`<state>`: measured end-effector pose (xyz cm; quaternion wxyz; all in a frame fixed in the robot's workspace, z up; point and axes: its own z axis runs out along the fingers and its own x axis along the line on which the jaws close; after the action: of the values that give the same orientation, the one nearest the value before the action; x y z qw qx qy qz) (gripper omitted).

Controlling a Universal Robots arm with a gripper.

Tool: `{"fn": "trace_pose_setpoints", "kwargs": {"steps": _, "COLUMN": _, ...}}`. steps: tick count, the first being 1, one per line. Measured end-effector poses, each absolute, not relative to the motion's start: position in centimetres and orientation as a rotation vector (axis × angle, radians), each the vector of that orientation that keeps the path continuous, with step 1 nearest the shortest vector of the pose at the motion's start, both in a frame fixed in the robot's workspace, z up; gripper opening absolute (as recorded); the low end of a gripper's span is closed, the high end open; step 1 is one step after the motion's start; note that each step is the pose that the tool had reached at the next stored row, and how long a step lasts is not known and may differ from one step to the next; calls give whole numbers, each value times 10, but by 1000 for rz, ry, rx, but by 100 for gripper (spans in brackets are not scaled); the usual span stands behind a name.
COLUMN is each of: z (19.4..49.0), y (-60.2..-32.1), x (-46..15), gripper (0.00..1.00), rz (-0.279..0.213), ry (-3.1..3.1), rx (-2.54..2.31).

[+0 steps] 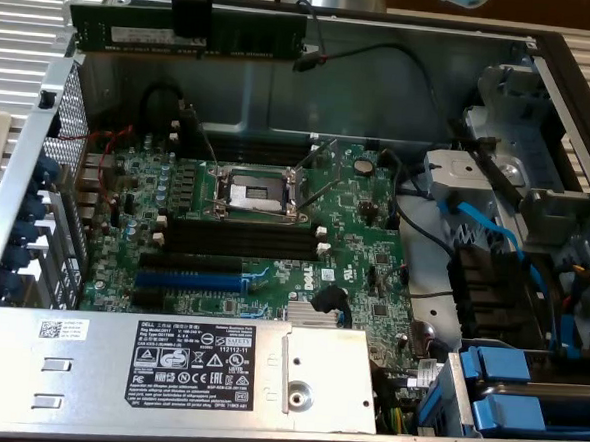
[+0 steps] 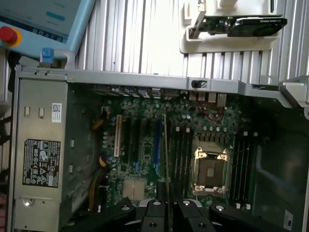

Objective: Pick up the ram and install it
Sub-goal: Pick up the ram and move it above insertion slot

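My hand (image 1: 190, 19) pinches the ram (image 1: 249, 30) at its middle, holding it level in the exterior view's upper left, above the motherboard (image 1: 277, 180).

We count one memory stick (image 1: 251, 33), up at eleven o'clock from the one square socket (image 1: 255, 192). Down at seven o'clock from it we see one blue slot (image 1: 206, 279) and, past that, one big metal box (image 1: 166, 368). One round battery (image 1: 363, 167) sits at three o'clock.
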<state>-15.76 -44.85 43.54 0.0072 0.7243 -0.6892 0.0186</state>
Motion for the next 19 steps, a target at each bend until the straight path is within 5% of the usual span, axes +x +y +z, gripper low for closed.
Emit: {"fn": "trace_pose_setpoints", "kwargs": {"steps": 19, "z": 435, "y": -431, "x": -131, "gripper": 15, "rz": 58, "ry": -2179, "rx": 2242}}
